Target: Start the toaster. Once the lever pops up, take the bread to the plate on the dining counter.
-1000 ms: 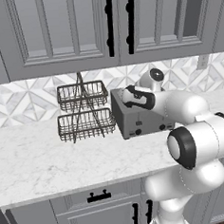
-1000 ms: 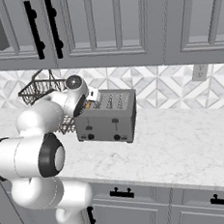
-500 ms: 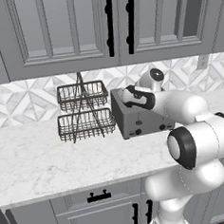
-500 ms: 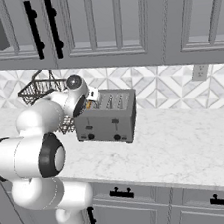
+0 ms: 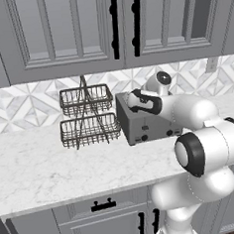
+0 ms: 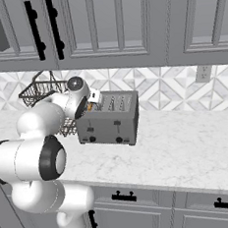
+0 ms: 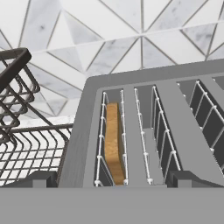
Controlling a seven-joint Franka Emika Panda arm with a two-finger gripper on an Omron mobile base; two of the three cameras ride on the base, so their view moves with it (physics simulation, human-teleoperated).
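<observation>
Grey shaker-style wall cabinets point(image 5: 67, 33) with black bar handles point(image 5: 115, 27) run along the top of the room, and under them there's a backsplash point(image 6: 168, 88) of white and grey triangle tiles with a wall socket point(image 6: 203, 73) off to the right. Below that is a white marble-look worktop point(image 6: 188, 148) with faint grey veins, sitting on grey base cabinets point(image 5: 97, 225) with small black pulls.

Toward the back edge of the worktop, close to the backsplash, sits the toaster point(image 6: 108, 119), a boxy grey four-slot one with dark knobs low on its front. Just beside it stands a two-tier dark wire basket rack point(image 5: 86, 116), which looks to be touching or almost touching the toaster's side.

The bread point(image 7: 114, 142) is standing on edge down in the end slot nearest the rack, tan face with an orange-brown crust, still in the toaster.

The hand point(image 7: 111, 180) hangs right above that end of the toaster, fingers spread wide with nothing between them, one dark fingertip point(image 7: 37, 178) on either side of the bread's slot in the hand view.
</observation>
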